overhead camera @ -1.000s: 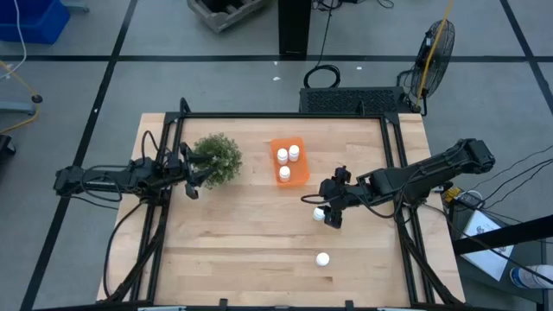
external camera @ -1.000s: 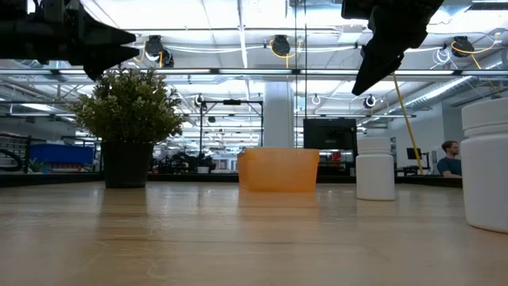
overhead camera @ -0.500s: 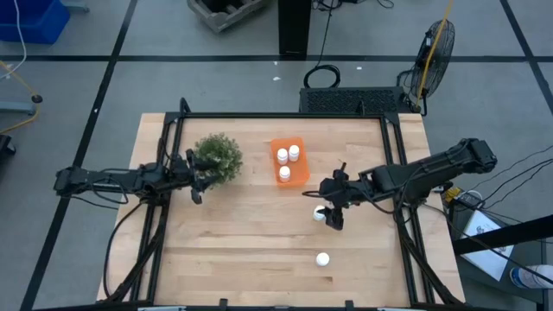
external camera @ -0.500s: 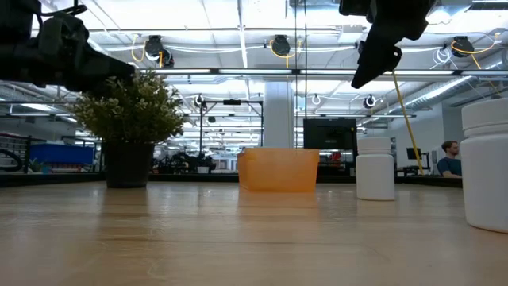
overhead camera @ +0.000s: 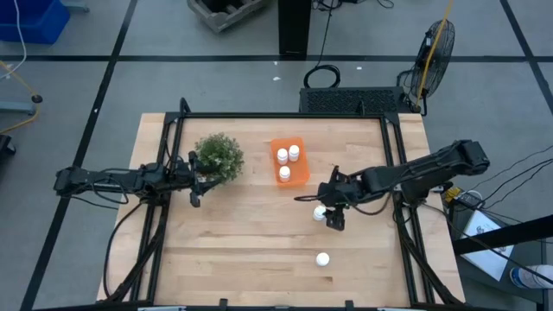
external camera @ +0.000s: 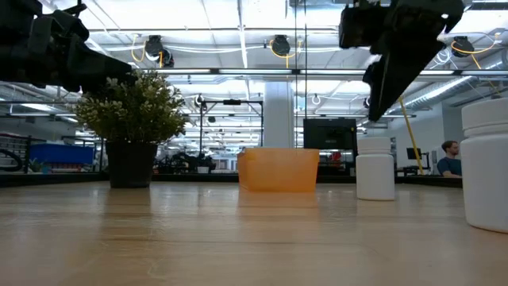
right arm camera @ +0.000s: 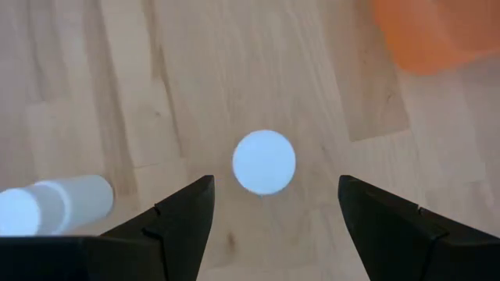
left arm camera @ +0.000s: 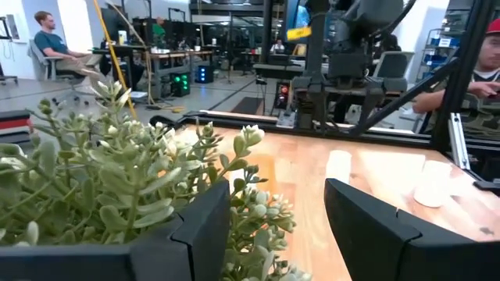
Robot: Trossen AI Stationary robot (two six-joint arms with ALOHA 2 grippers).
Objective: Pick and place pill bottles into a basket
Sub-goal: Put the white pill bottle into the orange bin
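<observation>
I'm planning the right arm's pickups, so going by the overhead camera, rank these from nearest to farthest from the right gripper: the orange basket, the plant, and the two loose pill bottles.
1. Pill bottle directly under the right gripper.
2. Basket, behind it, toward the table's middle.
3. Lone pill bottle near the front edge; close to the basket's rank.
4. Plant, far left.

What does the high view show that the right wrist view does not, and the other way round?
Only the high view shows the plant, the left gripper beside it, and three pill bottles inside the basket. Only the right wrist view shows the open gap between the right gripper fingers, directly above a bottle cap. Both show that upright bottle, a second bottle on the table, and the orange basket.
</observation>
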